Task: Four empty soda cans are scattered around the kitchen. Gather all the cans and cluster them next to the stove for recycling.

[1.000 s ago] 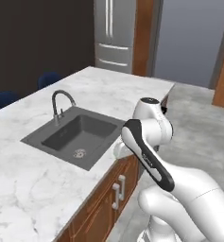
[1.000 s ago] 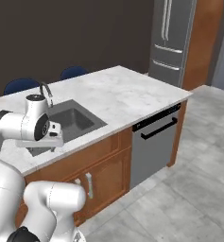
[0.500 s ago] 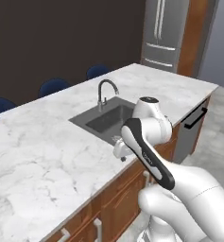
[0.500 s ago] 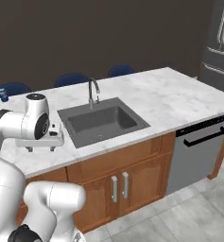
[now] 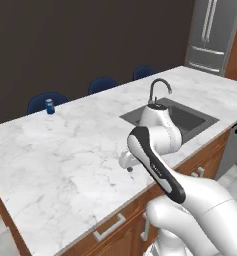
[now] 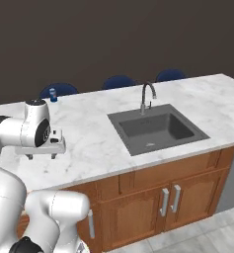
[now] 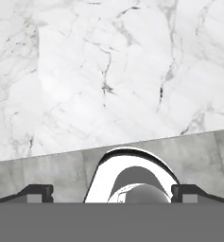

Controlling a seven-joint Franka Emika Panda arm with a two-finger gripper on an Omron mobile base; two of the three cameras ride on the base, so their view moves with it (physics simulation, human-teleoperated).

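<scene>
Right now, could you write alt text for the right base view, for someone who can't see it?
A white robot arm's open gripper hovers over a marble island counter with a grey sink and curved faucet. A small blue can stands at the far edge, before blue chairs.

counter (image 6: 98, 143): glossy white marble | sink (image 6: 155, 129): matt grey | cabinets (image 6: 153, 197): wood

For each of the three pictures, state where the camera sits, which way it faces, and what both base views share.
Left base view: behind the arm's left, facing the white marble island counter; arm lower right.
Right base view: behind its right, facing the grey sink basin; arm lower left, open gripper.
Hand view: on the hand, looking down at marble; dark fingertips at bottom.
Shared: the sink, curved faucet and small blue can.
</scene>
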